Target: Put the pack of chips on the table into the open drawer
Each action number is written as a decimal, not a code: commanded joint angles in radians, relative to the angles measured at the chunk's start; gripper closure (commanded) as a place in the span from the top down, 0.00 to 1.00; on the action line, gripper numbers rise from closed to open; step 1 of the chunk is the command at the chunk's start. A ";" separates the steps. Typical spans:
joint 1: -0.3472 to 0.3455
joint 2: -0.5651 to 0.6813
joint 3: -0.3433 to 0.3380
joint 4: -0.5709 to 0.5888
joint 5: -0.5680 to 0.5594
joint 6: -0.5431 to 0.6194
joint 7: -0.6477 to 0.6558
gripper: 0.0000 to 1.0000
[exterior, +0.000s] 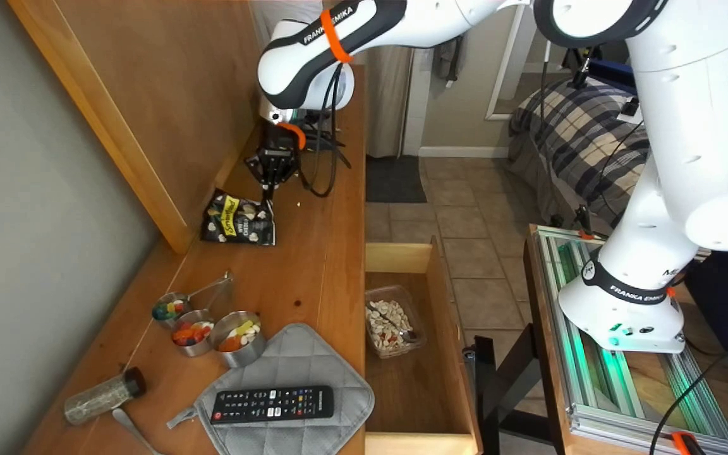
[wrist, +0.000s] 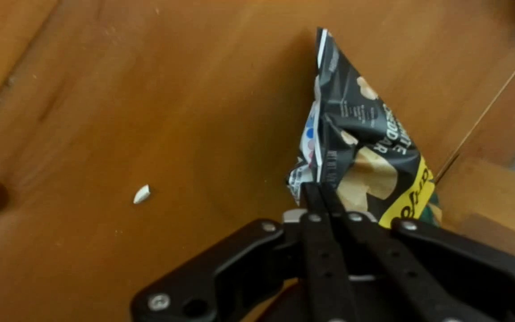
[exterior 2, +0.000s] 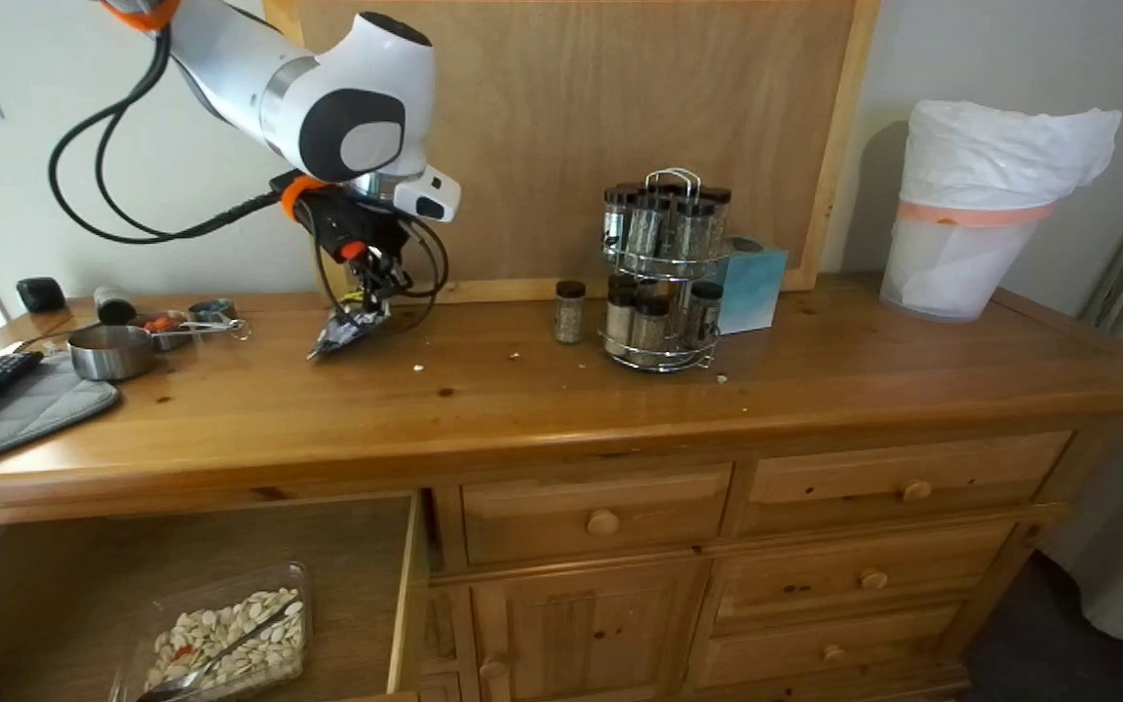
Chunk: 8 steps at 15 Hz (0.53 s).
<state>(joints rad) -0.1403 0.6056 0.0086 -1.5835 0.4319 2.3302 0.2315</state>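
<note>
The fingers (wrist: 318, 237) are pinching the chip bag (exterior: 237, 219) by an edge, on or just over the bench (exterior: 301, 278), far and left of the drawer (exterior: 424, 392) in an exterior view. It's probably feeling light, soft, slippery and crushing easily, so holding its thin edge is likely working best.

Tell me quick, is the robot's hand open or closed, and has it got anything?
Hand: closed, holding the pack of chips by its edge.
</note>
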 commanded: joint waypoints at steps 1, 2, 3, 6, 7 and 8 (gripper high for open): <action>-0.018 -0.142 0.019 -0.162 0.005 -0.100 -0.108 0.05; -0.015 -0.168 0.015 -0.191 0.002 -0.128 -0.132 0.05; -0.013 -0.197 0.014 -0.226 0.003 -0.149 -0.161 0.04; -0.002 -0.276 0.000 -0.324 -0.010 -0.187 -0.225 0.03; 0.003 -0.291 -0.008 -0.346 -0.018 -0.179 -0.230 0.04; 0.005 -0.307 -0.012 -0.369 -0.014 -0.153 -0.235 0.03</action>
<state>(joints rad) -0.1412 0.3886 0.0089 -1.8416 0.4278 2.1512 0.0310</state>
